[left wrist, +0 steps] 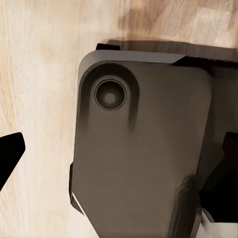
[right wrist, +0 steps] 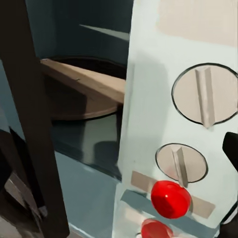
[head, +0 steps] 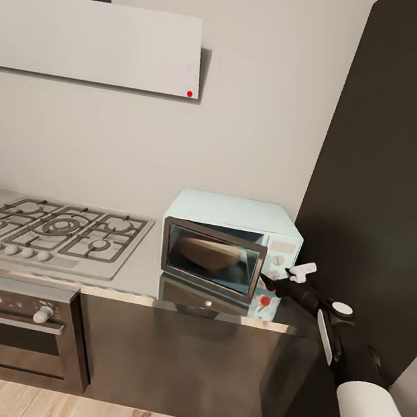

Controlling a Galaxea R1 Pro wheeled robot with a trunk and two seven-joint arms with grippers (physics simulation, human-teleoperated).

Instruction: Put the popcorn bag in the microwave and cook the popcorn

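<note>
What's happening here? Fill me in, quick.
The bag already sits inside the microwave on the countertop, and the door hangs ajar. The right end effector is at the control panel, near the red button under the knobs. Nothing shows heating yet.
</note>
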